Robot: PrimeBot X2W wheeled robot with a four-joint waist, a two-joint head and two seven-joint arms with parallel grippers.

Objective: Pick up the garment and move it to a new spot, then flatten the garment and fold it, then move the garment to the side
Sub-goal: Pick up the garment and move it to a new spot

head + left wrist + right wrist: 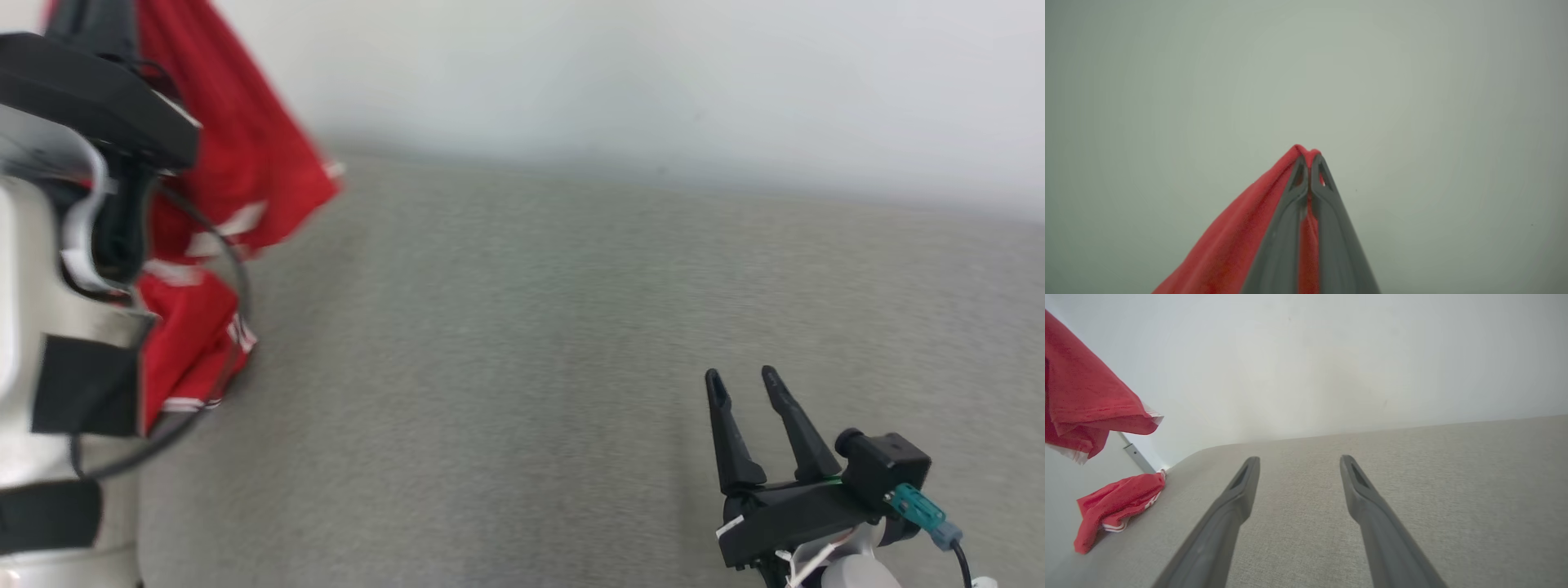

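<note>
The garment (245, 155) is red cloth with white stripes, hanging at the left of the head view. Another red cloth (192, 351) rests bunched on the grey surface. In the left wrist view my left gripper (1309, 163) is shut on a fold of the garment (1229, 245), which drapes down to the left against the pale wall. My pale left arm (41, 269) hides part of the cloth. My right gripper (744, 377) is open and holds nothing, low over the surface at the lower right. From the right wrist, the raised garment (1081, 396) and the other, bunched cloth (1118, 498) lie far left of the right gripper (1299, 461).
A grey fabric-covered surface (531, 343) spreads across the middle and right and meets a pale wall (653, 73) at the back. In the right wrist view the surface (1412, 490) curves off at its left edge, next to a thin metal strip (1137, 457).
</note>
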